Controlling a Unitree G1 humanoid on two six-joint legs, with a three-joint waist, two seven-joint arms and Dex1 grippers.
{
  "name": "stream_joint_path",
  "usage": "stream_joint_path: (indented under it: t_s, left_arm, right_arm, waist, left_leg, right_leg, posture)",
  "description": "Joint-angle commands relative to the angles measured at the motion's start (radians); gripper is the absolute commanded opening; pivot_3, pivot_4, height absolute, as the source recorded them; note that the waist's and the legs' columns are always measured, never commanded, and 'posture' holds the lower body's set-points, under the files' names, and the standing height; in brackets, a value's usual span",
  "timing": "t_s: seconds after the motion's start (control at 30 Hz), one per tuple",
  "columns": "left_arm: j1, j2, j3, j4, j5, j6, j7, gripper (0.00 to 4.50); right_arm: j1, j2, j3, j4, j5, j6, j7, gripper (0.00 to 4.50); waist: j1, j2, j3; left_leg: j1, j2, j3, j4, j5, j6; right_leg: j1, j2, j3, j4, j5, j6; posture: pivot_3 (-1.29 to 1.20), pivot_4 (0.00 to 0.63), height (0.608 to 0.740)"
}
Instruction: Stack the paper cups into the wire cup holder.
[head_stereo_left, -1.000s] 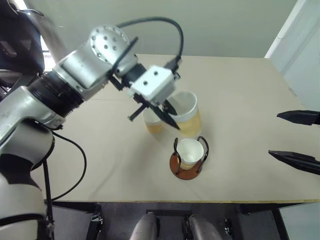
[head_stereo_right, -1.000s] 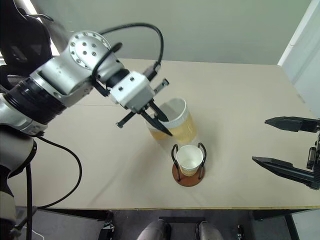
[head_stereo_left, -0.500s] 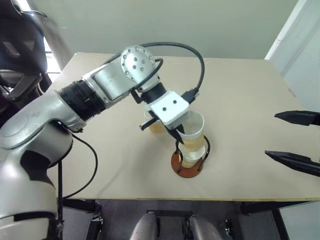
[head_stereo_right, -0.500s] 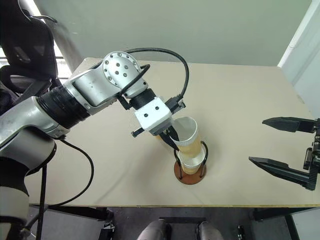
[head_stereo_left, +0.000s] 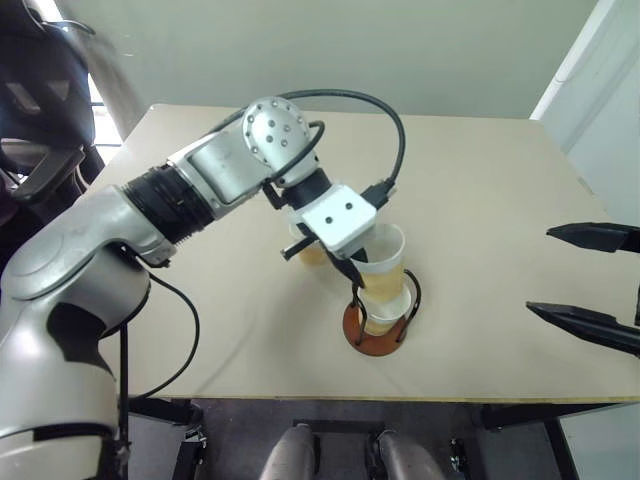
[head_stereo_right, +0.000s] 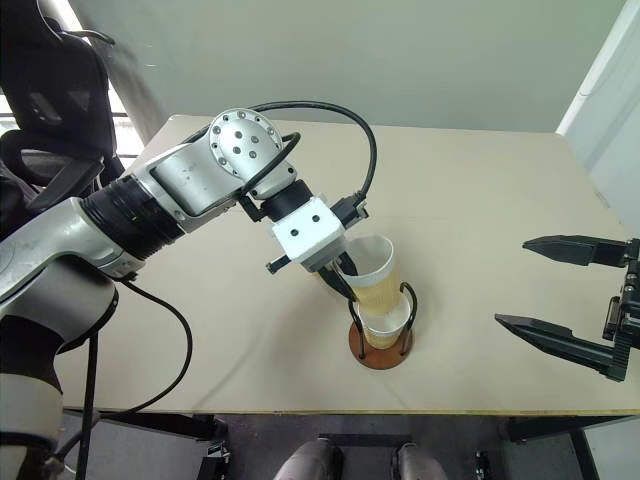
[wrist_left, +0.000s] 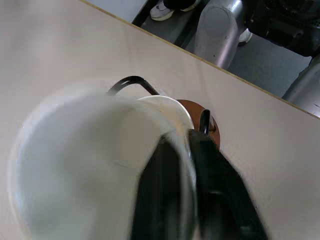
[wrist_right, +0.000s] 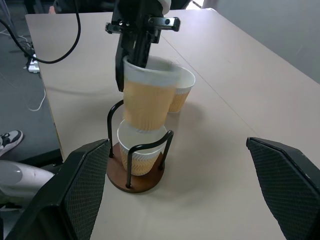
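Over the holder (wrist_right: 135, 177), my left gripper (head_stereo_right: 347, 285) seemingly pinches the second cup's (wrist_right: 148, 100) rim; next, release it straight down.

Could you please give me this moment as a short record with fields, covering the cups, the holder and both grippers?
Holder: reddish-brown disc base with black wire loops, on the beige table.
Cup in holder: tan-orange paper cup, upright.
Held cup: alike paper cup, tilted, its bottom entering the seated cup.
Third cup: standing behind on the table.
Left gripper: pinching the held cup's rim.
Right gripper: open, apart from the cups.
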Motion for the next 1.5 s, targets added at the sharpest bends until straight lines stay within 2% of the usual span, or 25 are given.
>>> stream_joint_path:
  t_s: [0.03, 0.3, 0.57, 0.63, 0.7, 0.83, 0.93, 1.27, 1.5]
  left_arm:
    - [-0.002, -0.006, 0.039, 0.018, 0.003, -0.025, -0.034, 1.61]
    - [0.009, -0.031, 0.071, 0.05, 0.019, -0.029, -0.034, 4.44]
    - [0.018, -0.046, 0.112, 0.078, 0.044, -0.016, -0.034, 4.48]
    - [0.015, -0.05, 0.154, 0.127, 0.046, 0.01, -0.034, 4.48]
    - [0.014, -0.067, 0.224, 0.252, 0.101, 0.019, -0.034, 4.48]
    - [0.019, -0.091, 0.322, 0.607, 0.349, -0.066, 0.099, 4.48]
    - [0.065, -0.078, 0.38, 0.714, 0.426, -0.081, 0.028, 4.48]
    - [0.153, -0.191, 0.563, 0.774, 0.55, -0.066, -0.018, 4.48]
    - [0.214, -0.215, 0.585, 0.803, 0.678, -0.127, 0.016, 4.48]
  right_arm:
    - [0.003, -0.003, -0.014, -0.003, -0.008, -0.021, -0.007, 4.5]
    - [0.003, -0.008, -0.003, 0.004, -0.016, -0.033, -0.008, 4.5]
    - [0.0, -0.015, 0.015, 0.02, -0.032, -0.05, -0.001, 4.5]
    - [-0.002, -0.021, 0.024, 0.029, -0.042, -0.057, 0.005, 4.5]
    - [-0.003, -0.025, 0.033, 0.039, -0.054, -0.067, 0.016, 4.5]
    - [-0.02, -0.034, 0.07, 0.07, -0.079, -0.094, 0.028, 4.5]
    - [-0.038, -0.043, 0.107, 0.09, -0.094, -0.115, 0.04, 4.5]
    - [-0.062, -0.051, 0.137, 0.104, -0.122, -0.128, 0.057, 4.5]
    - [-0.047, -0.047, 0.09, 0.078, -0.112, -0.094, 0.055, 4.5]
  waist:
    - [0.0, 0.0, 0.0]
    - [0.0, 0.0, 0.0]
    - [0.0, 0.0, 0.0]
    - [0.0, 0.0, 0.0]
    - [0.0, 0.0, 0.0]
    - [0.0, 0.002, -0.001]
    - [-0.006, 0.003, -0.001]
    - [0.022, 0.002, -0.001]
    - [0.02, 0.002, -0.001]
  left_leg:
    - [0.0, 0.0, 0.0, 0.0, 0.0, 0.0]
    - [0.0, 0.0, 0.0, 0.0, 0.0, 0.0]
    - [0.0, 0.0, 0.0, 0.0, 0.0, 0.0]
    - [0.0, 0.0, 0.0, 0.0, 0.0, 0.0]
    - [0.0, 0.0, 0.0, 0.0, 0.0, 0.0]
    - [0.001, 0.0, 0.0, 0.0, 0.001, 0.0]
    - [0.001, 0.0, 0.0, 0.0, 0.001, 0.0]
    - [-0.004, -0.004, 0.0, 0.003, 0.004, 0.002]
    - [-0.003, -0.004, 0.004, 0.005, 0.005, 0.004]
  right_leg:
    - [0.0, 0.0, 0.0, 0.0, 0.0, 0.0]
    - [0.0, 0.0, 0.0, 0.0, 0.0, 0.0]
    - [0.0, 0.0, 0.0, 0.0, 0.0, 0.001]
    - [0.0, 0.0, 0.0, 0.0, 0.0, 0.001]
    - [0.0, 0.0, 0.0, 0.0, 0.001, 0.001]
    - [0.0, 0.0, 0.0, 0.001, 0.001, 0.001]
    - [-0.001, 0.0, 0.001, 0.001, 0.001, 0.0]
    - [-0.001, -0.003, 0.001, -0.001, 0.001, 0.006]
    - [-0.001, -0.005, 0.002, 0.0, 0.001, 0.007]
  posture:
    - [0.0, 0.15, 0.74]
    - [0.0, 0.15, 0.74]
    - [0.0, 0.15, 0.74]
    - [0.0, 0.15, 0.74]
    - [0.0, 0.15, 0.74]
    - [0.0, 0.15, 0.74]
    - [0.0, 0.15, 0.74]
    - [0.0, 0.15, 0.74]
    - [0.0, 0.15, 0.74]
